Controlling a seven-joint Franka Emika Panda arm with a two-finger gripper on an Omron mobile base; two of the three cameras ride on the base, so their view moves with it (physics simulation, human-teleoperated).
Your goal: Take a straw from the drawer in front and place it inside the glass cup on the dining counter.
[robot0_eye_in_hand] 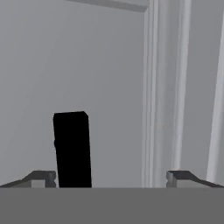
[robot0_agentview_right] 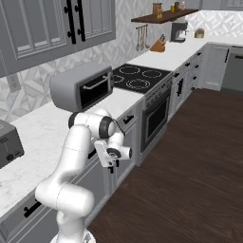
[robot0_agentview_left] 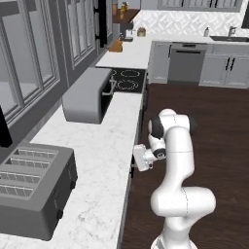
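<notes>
1. worktop [robot0_agentview_left: 104,146], white grey-veined marble, runs just above the gripper [robot0_eye_in_hand: 111,177] and well away past it on both sides; in the left base view the hand sits tight under its front edge.
2. cabinet run below the worktop, grey fronts with black handles; the gripper faces it close up.
3. oven [robot0_agentview_right: 156,122] under a black cooktop [robot0_agentview_right: 141,77], along the cabinets beyond the gripper, well apart from it.
4. countertop oven [robot0_agentview_left: 87,95], grey with a dark door, sits on the worktop above and beyond the gripper, near the cooktop.
5. toaster [robot0_agentview_left: 34,187], dark grey with slots on top, on the worktop above and behind the gripper, toward the base.
6. drawer [robot0_eye_in_hand: 65,65], flat grey front panel, shut, directly ahead of the gripper and very close in the hand view; a pale vertical frame strip [robot0_eye_in_hand: 151,87] stands to the right of it there.
7. drawer handle [robot0_eye_in_hand: 72,148], a black bar, lies between the fingertips [robot0_eye_in_hand: 41,177] in the hand view, closer to the left one; cannot tell whether either tip touches it.
8. gripper fingers spread wide apart, nothing clamped; the straw, glass cup and dining counter cannot be made out.
</notes>
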